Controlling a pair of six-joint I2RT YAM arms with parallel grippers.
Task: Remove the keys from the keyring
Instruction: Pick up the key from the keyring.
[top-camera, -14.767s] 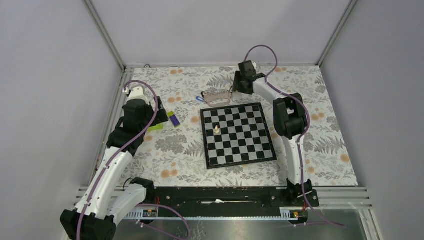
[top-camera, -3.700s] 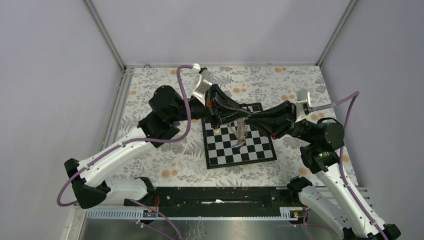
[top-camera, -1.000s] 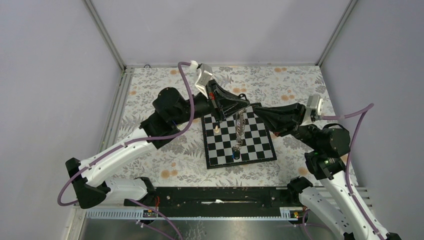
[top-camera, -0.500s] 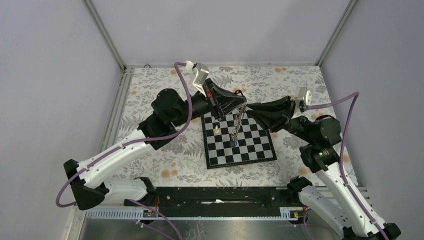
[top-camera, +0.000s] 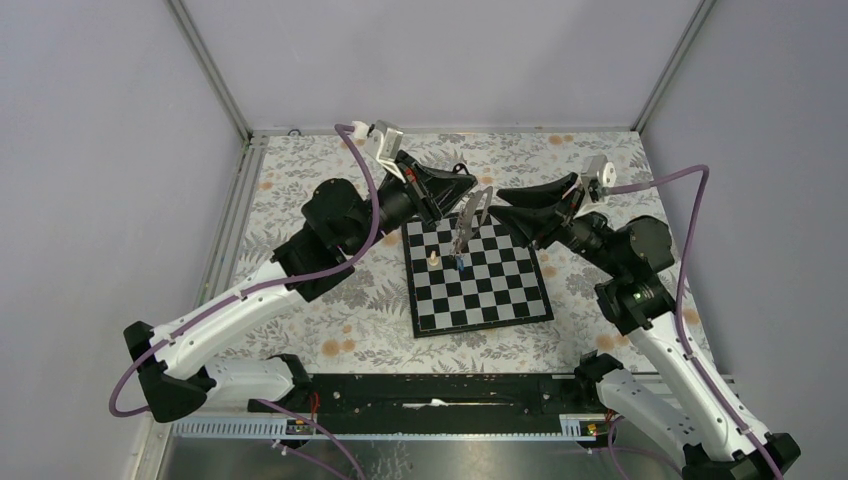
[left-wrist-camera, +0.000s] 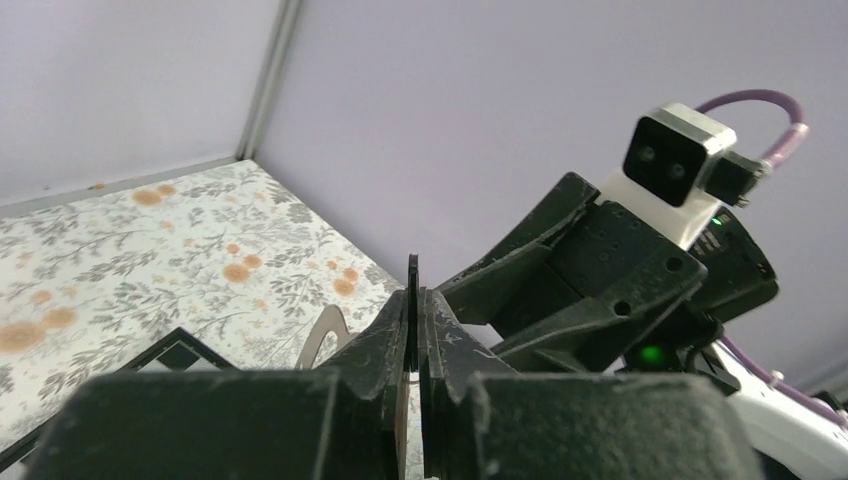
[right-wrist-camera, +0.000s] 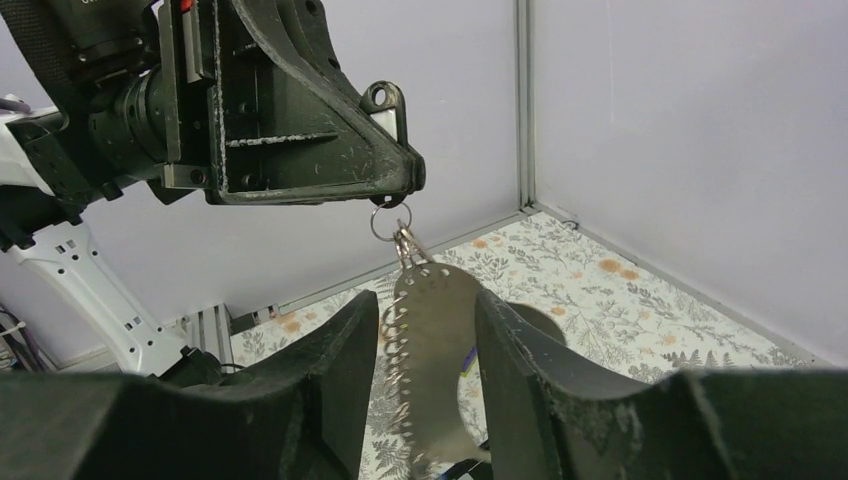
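Right wrist: keyring hangs from left tool; just beyond spread right tool.

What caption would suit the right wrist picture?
The left gripper pinches a key; the keyring dangles in front of the right gripper's open fingers.

Both arms reach in high over the chessboard on the floral desk. The keyring hangs as a grey strap from the tip of the left gripper, its blue clip lowest, over the board. The right gripper points at the strap's top, just beside it. A pale pawn stands on the board's left side.
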